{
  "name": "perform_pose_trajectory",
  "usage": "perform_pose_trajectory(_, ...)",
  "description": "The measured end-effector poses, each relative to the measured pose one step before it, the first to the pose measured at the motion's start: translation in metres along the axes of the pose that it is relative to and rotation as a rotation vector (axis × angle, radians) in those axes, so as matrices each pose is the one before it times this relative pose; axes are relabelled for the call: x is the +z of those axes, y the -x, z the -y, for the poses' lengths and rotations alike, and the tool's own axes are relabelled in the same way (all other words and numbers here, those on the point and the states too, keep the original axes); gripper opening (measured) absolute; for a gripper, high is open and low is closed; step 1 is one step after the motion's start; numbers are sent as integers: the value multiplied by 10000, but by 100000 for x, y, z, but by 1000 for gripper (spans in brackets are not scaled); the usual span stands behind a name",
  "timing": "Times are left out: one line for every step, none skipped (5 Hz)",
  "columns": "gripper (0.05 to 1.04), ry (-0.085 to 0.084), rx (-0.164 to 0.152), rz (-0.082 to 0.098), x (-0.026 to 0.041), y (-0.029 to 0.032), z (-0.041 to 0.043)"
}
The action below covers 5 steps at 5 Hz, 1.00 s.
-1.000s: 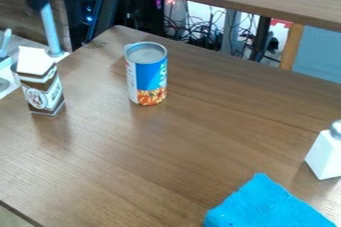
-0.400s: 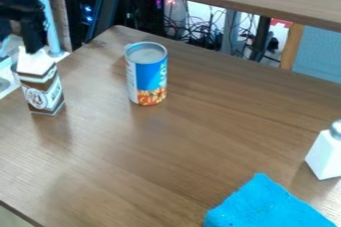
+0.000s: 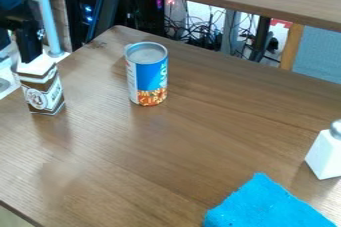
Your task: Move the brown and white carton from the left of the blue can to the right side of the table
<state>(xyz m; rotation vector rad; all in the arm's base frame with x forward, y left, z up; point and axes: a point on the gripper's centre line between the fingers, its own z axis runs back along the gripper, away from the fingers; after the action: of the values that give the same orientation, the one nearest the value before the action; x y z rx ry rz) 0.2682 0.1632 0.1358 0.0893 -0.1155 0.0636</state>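
Carefully now, with the brown-and-white carton (image 3: 43, 91) standing upright near the left side of the tabletop (image 3: 166, 146), you are wanting slow, level, well-centred moves at its narrow top, since a sideways nudge could be tipping it. The black hand (image 3: 28, 49) is hanging over and partly hiding that top, so you cannot tell whether they are touching, or whether it is releasing, clenching or grasping anything. Farther out, the bottom edge is cropping the blue cloth (image 3: 266, 206).

carton (image 3: 43, 91): brown-and-white | can (image 3: 146, 74): blue, white, orange-patterned label | cloth (image 3: 265, 205): bright blue | shaker (image 3: 325, 155): white
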Motion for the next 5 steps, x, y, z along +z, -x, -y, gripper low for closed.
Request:
perform_pose_trajectory(1001, 78, -51, -150, -926, -501, -232)
perform_pose_trajectory(1001, 42, 211, -82, -817, -652, -316)
perform_pose_trajectory(1001, -38, 68, -169, -711, -449, -285)
perform_pose_trajectory(1001, 52, 174, -145, -561, -281, -139)
perform_pose_trajectory(1001, 46, 17, -131, -725, -43, -14)
